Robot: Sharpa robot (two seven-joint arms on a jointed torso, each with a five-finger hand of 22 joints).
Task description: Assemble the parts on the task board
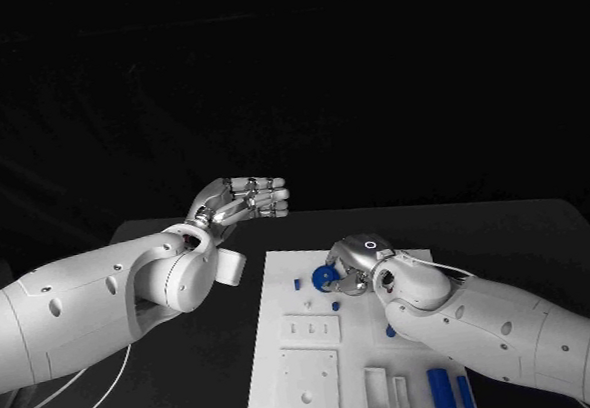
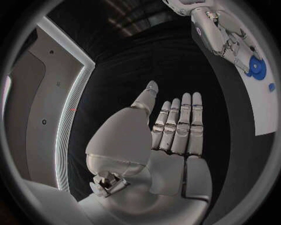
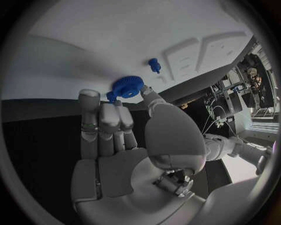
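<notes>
Blue gear (image 1: 324, 277) being pinched by right robot hand (image 1: 358, 262) over task board (image 1: 304, 364), left robot hand (image 1: 244, 201) hovering released, fingers extended, above desk (image 1: 188, 398).

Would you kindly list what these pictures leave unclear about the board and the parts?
- Head view: the right hand covers part of the blue gear; its grip is unclear.
- Head view: the right arm overlaps the task board, hiding one small blue part.
- Left wrist view: the board is cut off at the circle's rim.
</notes>
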